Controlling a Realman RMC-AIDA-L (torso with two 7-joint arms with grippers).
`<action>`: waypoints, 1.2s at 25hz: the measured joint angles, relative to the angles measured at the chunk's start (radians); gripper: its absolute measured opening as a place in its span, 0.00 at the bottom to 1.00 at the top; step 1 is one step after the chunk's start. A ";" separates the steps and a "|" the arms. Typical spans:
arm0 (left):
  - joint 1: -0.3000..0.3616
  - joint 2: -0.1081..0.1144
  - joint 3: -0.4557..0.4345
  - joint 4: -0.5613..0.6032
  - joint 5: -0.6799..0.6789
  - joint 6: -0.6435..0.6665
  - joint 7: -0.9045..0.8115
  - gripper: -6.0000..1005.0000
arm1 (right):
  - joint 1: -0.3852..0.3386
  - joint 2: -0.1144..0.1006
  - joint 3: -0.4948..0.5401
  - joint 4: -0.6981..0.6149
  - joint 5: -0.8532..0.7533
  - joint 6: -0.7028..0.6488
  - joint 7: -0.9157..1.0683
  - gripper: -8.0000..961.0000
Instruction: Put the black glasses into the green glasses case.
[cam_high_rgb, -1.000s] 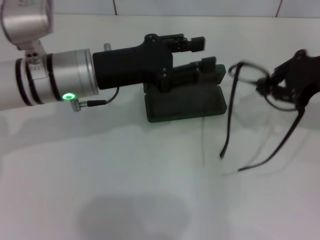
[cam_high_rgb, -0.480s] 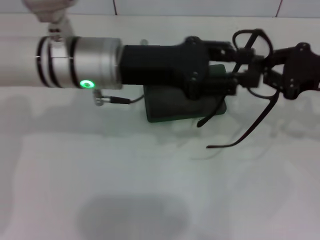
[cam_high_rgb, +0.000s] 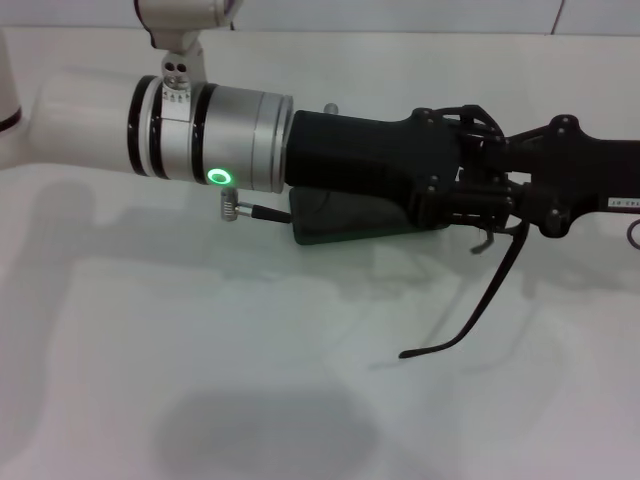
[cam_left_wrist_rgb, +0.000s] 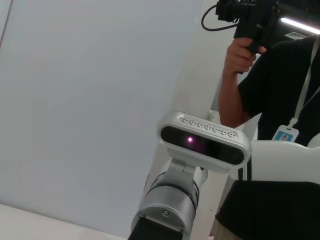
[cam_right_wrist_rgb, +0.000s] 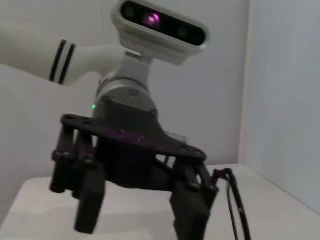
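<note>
The black glasses (cam_high_rgb: 488, 293) hang in the air at the right of the head view, one long temple arm drooping toward the table. My right gripper (cam_high_rgb: 520, 195) reaches in from the right and is shut on their frame. My left gripper (cam_high_rgb: 485, 170) stretches across from the left and meets the right gripper at the glasses. In the right wrist view the left gripper (cam_right_wrist_rgb: 139, 220) faces the camera with its fingers wide apart, and the glasses (cam_right_wrist_rgb: 234, 197) hang beside one finger. The green glasses case (cam_high_rgb: 340, 225) lies on the table, mostly hidden under the left arm.
The white table (cam_high_rgb: 200, 380) spreads in front of the case and to the left. The left arm's silver forearm (cam_high_rgb: 215, 130) spans the scene above the case. The left wrist view shows my right wrist camera (cam_left_wrist_rgb: 205, 142) and a person (cam_left_wrist_rgb: 270, 100) behind.
My left gripper has moved right, off the case, up to the glasses. My right gripper has brought the glasses toward it, and the temple arm now hangs lower.
</note>
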 joint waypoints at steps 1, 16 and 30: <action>0.000 0.000 0.000 0.000 0.000 0.000 0.000 0.52 | 0.000 0.000 0.000 0.000 -0.001 -0.006 -0.002 0.13; 0.074 0.045 -0.017 0.024 0.056 -0.068 0.013 0.51 | -0.007 -0.012 0.156 -0.026 0.015 -0.141 -0.003 0.13; 0.008 -0.007 0.175 0.028 0.132 -0.158 0.041 0.51 | 0.080 0.004 0.183 0.032 0.135 -0.167 -0.001 0.13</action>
